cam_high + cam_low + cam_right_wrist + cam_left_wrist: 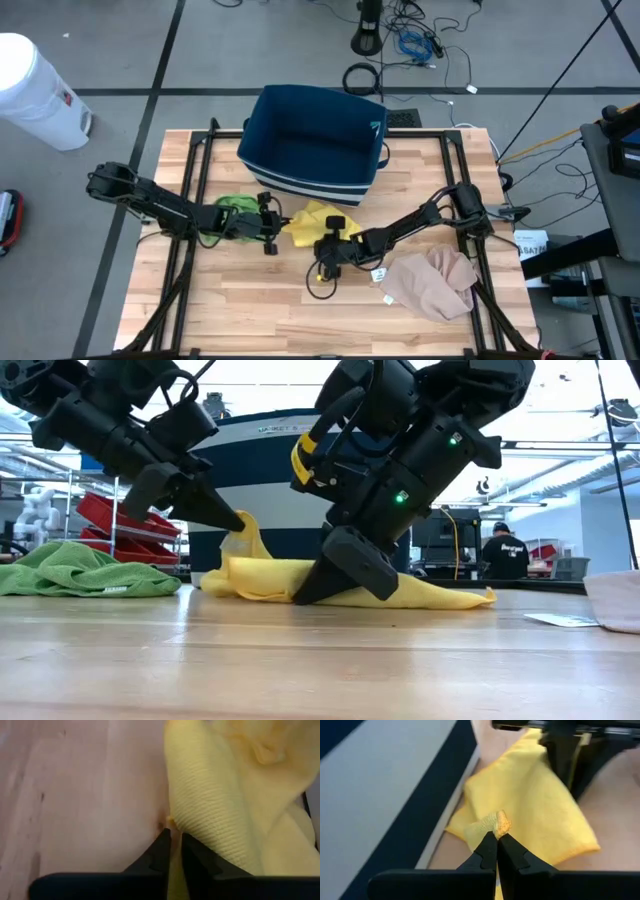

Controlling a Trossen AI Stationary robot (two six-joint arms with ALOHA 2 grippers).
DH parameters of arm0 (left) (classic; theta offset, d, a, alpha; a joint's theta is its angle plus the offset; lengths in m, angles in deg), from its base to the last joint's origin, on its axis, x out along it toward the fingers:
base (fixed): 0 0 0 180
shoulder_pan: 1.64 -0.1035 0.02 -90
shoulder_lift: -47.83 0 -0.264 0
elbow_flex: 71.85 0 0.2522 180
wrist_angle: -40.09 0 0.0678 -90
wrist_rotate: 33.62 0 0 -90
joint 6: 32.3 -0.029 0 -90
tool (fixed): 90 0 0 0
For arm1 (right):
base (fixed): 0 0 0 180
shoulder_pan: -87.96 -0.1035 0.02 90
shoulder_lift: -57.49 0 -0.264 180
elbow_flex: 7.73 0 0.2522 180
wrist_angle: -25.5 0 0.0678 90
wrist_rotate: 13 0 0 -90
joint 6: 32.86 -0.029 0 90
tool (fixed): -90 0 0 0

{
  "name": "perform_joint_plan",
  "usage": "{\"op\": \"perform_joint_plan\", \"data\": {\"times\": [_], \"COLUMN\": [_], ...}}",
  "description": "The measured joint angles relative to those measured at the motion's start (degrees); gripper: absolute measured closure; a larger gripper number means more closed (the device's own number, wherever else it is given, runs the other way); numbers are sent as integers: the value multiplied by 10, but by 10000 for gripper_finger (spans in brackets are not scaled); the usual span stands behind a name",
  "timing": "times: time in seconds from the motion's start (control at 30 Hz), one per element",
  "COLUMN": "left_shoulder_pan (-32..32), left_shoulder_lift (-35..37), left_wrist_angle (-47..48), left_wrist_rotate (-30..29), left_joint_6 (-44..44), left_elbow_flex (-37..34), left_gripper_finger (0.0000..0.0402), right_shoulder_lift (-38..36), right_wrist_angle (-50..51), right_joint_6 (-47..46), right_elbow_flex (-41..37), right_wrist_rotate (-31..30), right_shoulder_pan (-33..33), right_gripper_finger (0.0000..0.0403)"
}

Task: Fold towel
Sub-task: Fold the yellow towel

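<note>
From above, a yellow towel lies bunched on the wooden table, just in front of a navy fabric bin, with the left gripper at its left edge and the right gripper at its near right edge. A green cloth sits beside the left arm; a beige cloth lies well apart to the right.

At table height, the left gripper pinches a raised corner of the yellow towel, while the right gripper presses down on the towel's edge at the tabletop.

Past the left wrist, the fingers are clamped together on a bunched tip of the yellow towel.

Past the right wrist, the fingers stand narrowly apart at the towel hem; whether they grip it cannot be told.
</note>
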Motion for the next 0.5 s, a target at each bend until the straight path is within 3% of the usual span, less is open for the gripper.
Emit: {"op": "perform_joint_plan", "data": {"times": [0.13, 0.27, 0.5], "left_shoulder_pan": [6, 12, 12], "left_shoulder_lift": [0, 0, 0], "left_wrist_angle": [25, 54, 76], "left_wrist_rotate": [10, 10, 14], "left_joint_6": [14, 26, 41], "left_elbow_flex": [0, 0, 0], "left_gripper_finger": [401, 401, 401], "right_shoulder_lift": [-2, -13, -109], "right_wrist_angle": [26, 42, 118], "right_joint_6": [-22, -23, -53], "right_elbow_flex": [1, -1, -2], "right_wrist_rotate": [-2, -22, -27], "right_shoulder_pan": [1, -12, -27], "right_gripper_finger": [398, 401, 403]}}
